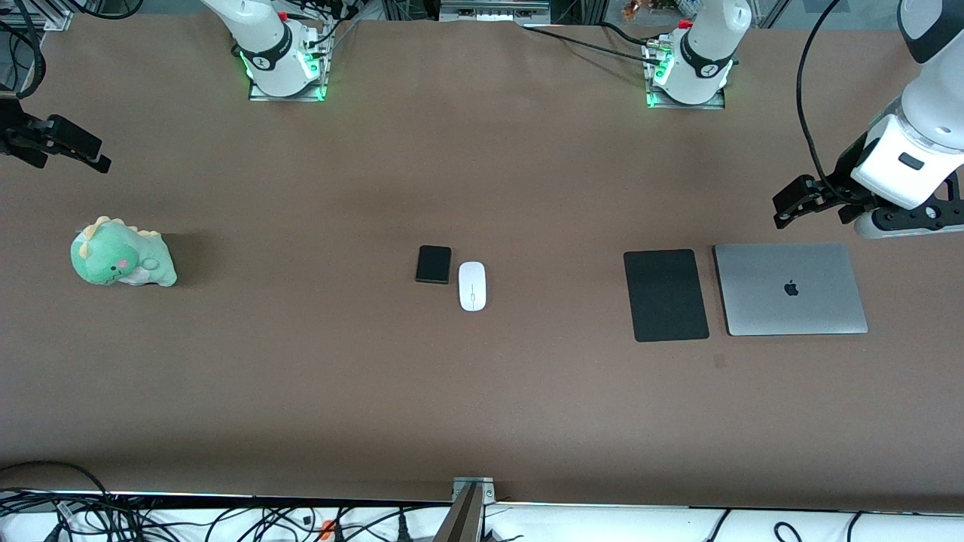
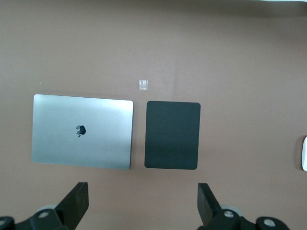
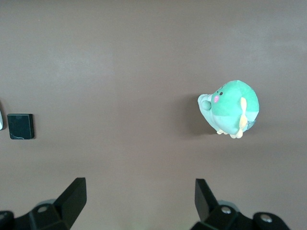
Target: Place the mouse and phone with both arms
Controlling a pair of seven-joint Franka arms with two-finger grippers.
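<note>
The white mouse (image 1: 472, 286) lies at the table's middle, with the small black phone (image 1: 433, 264) just beside it toward the right arm's end. The phone also shows in the right wrist view (image 3: 21, 126), and a sliver of the mouse shows at the edge of the left wrist view (image 2: 304, 153). My left gripper (image 1: 787, 207) hangs open and empty in the air over bare table beside the laptop; its open fingers (image 2: 76, 201) frame bare table. My right gripper (image 1: 94, 154) hangs open and empty at the right arm's end, its fingers (image 3: 74, 199) wide apart.
A flat black mouse pad (image 1: 666, 295) and a closed silver laptop (image 1: 791, 289) lie side by side toward the left arm's end. A green dinosaur plush (image 1: 120, 261) sits toward the right arm's end. A small clear tape piece (image 2: 143, 84) lies near the pad.
</note>
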